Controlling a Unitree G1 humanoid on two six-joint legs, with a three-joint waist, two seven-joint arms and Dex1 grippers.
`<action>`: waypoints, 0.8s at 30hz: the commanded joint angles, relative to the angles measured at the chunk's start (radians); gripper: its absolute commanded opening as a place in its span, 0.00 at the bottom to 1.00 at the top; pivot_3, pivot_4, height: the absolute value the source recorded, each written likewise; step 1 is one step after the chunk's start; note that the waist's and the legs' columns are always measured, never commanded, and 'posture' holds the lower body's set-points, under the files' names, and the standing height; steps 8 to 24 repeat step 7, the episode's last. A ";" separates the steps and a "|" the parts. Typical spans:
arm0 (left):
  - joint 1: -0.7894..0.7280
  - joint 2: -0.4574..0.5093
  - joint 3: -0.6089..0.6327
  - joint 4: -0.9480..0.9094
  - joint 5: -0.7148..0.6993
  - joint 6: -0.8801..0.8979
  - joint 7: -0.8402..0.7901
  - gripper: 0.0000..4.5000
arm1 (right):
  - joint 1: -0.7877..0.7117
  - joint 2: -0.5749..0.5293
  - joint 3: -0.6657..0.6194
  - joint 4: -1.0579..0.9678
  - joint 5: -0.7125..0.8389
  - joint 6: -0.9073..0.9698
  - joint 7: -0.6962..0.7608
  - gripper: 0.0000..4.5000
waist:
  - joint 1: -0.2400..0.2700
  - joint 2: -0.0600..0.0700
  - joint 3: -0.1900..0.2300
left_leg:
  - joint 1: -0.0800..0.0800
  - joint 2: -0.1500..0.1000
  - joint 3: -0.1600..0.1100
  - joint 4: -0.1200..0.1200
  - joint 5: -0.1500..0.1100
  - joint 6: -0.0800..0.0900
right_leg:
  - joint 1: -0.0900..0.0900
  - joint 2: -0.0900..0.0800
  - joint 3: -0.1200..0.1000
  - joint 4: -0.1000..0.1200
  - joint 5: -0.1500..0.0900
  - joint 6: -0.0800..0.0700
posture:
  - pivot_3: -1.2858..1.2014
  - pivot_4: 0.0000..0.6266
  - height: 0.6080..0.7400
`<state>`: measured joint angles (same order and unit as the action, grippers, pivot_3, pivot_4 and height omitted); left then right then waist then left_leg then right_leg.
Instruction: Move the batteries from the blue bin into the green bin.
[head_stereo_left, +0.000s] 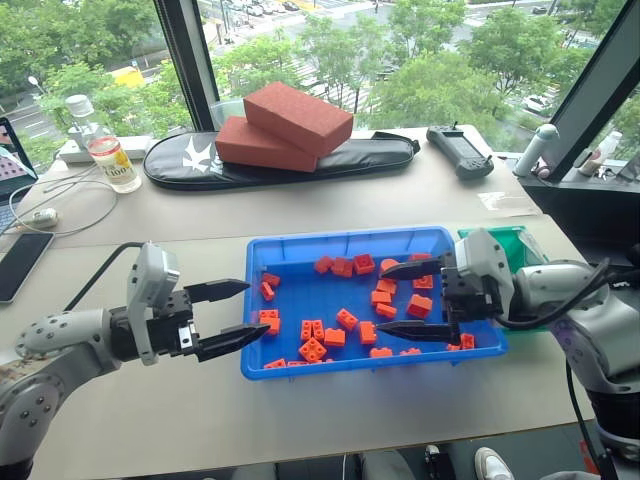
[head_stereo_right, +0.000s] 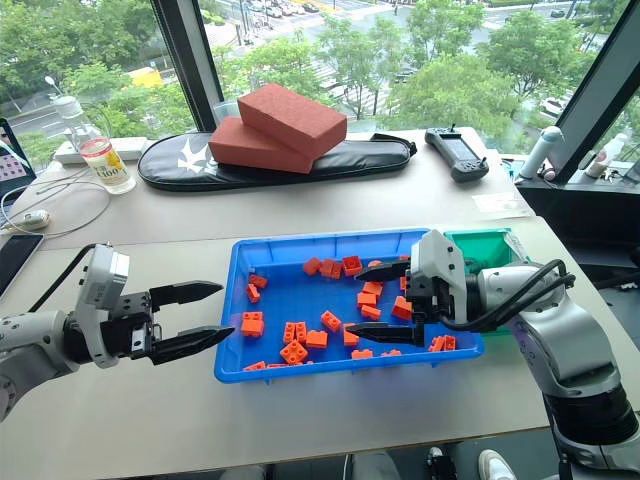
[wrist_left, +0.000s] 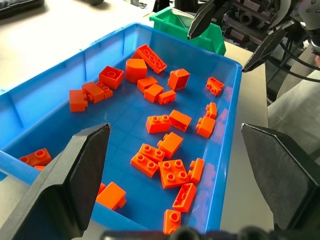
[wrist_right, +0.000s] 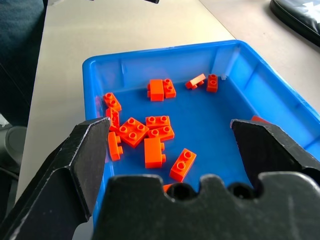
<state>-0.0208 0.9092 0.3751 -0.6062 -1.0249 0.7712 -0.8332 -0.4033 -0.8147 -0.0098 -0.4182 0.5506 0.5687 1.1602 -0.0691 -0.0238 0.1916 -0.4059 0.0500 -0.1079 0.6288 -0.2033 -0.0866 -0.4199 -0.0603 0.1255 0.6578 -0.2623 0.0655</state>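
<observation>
over blue bin (head_stereo_left: 300, 245), long axis left-right | right gripper (head_stereo_left: 408, 299) agape | left gripper (head_stereo_left: 232, 315) agape

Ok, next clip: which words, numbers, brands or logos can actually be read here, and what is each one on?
"100": on the label of the clear bottle at the table's far left corner.
White bird-like logo, no letters: on the black bag under the red foam blocks.
Handheld controller: markings too small to read.
Orange bricks, blue bin, green bin: none.

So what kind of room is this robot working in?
Probably an upper-floor office or lab: tall windows look down on treetops and a street, a beige worktable holds a shallow blue plastic tray of orange toy bricks, and a clear plastic water bottle stands nearby.
</observation>
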 joint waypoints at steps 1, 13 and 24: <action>0.001 -0.004 0.032 -0.031 -0.022 -0.014 0.006 1.00 | -0.003 -0.010 -0.004 -0.005 -0.003 -0.033 0.007 1.00 | 0.000 0.000 0.000 | 0.000 0.000 0.000 0.000 0.000 0.000 | 0.000 0.000 0.000 0.000 0.000 0.000 | 0.52 0.24 1.00; 0.006 -0.009 0.035 -0.035 -0.026 -0.015 0.012 1.00 | -0.006 -0.015 0.004 0.004 -0.013 -0.038 0.011 1.00 | 0.000 0.000 0.000 | 0.000 0.000 0.000 0.000 0.000 0.000 | 0.000 0.000 0.000 0.000 0.000 0.000 | 0.52 0.24 1.00; 0.006 -0.009 0.035 -0.035 -0.026 -0.015 0.012 1.00 | -0.006 -0.015 0.004 0.004 -0.013 -0.038 0.011 1.00 | 0.000 0.000 0.000 | 0.000 0.000 0.000 0.000 0.000 0.000 | 0.000 0.000 0.000 0.000 0.000 0.000 | 0.52 0.24 1.00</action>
